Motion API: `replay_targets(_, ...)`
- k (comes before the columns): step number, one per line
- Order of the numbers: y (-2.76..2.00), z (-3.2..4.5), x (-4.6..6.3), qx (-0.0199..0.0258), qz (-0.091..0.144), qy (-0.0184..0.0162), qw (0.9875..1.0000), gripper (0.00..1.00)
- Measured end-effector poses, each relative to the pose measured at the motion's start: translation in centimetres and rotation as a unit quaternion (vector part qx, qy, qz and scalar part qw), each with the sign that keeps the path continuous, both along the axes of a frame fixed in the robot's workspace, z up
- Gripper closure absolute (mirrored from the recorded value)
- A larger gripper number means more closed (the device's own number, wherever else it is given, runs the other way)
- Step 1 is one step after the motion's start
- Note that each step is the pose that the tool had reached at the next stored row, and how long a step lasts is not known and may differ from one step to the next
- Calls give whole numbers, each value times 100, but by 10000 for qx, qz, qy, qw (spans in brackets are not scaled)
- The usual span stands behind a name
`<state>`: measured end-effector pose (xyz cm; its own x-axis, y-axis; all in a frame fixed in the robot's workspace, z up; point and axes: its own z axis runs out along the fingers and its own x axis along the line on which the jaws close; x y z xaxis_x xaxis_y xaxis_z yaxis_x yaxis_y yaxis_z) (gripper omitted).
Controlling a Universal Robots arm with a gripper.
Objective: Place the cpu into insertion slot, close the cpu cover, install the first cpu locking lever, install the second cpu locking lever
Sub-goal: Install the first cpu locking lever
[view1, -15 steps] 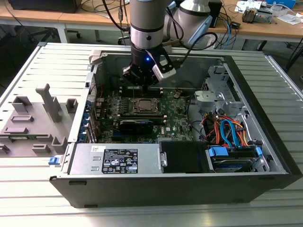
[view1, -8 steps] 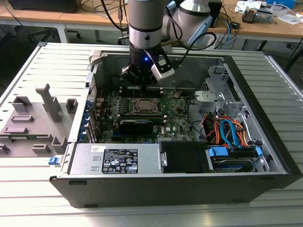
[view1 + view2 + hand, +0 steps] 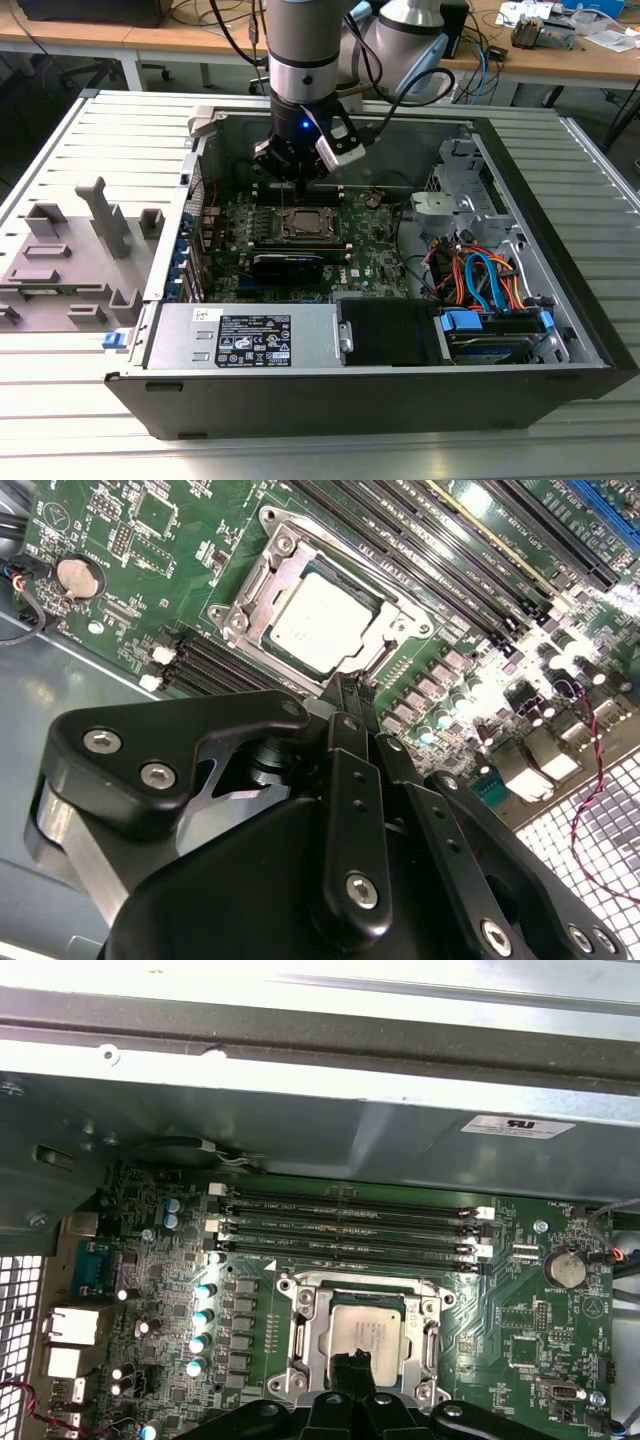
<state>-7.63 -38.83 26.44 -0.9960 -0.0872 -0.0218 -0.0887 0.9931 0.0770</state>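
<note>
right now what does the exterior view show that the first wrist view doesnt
Exterior view alone: the robot arm above the open computer case, the power supply, the orange and blue cables, and the grey fixture at the exterior view's left.

First wrist view alone: the memory slots up close, the coin battery and the rear ports.

Both: the motherboard, the cpu seated in its socket with the cpu cover down around it, and the gripper close at the socket's edge, fingers together.
</note>
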Motion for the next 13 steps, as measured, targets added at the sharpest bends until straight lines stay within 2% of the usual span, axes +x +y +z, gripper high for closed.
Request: replay_targets(13, 0, -1, -74, 0, 0, 0, 10000, 89)
